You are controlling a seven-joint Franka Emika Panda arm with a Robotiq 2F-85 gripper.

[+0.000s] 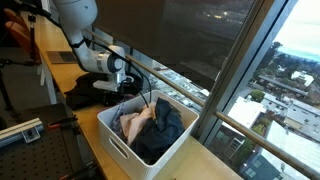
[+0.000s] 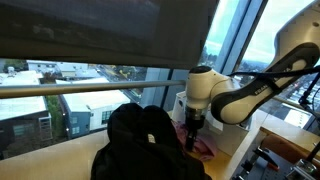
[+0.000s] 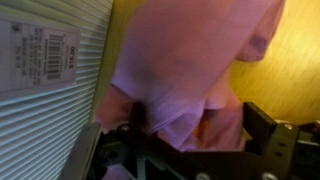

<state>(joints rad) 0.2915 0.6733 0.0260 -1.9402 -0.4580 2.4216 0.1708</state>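
The gripper (image 1: 133,100), jaws spread wide and empty, is pictured beside a white basket (image 1: 112,138) on the window-side counter, just above a pink cloth (image 3: 190,60) outside it (a dark garment (image 1: 165,130) lies inside). A reach is judged in hand; a short descent and pinch are called for.

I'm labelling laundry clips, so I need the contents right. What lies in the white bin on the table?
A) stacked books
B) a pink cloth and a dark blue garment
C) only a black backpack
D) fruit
B: in an exterior view the white bin holds a pink cloth beside a dark blue garment.
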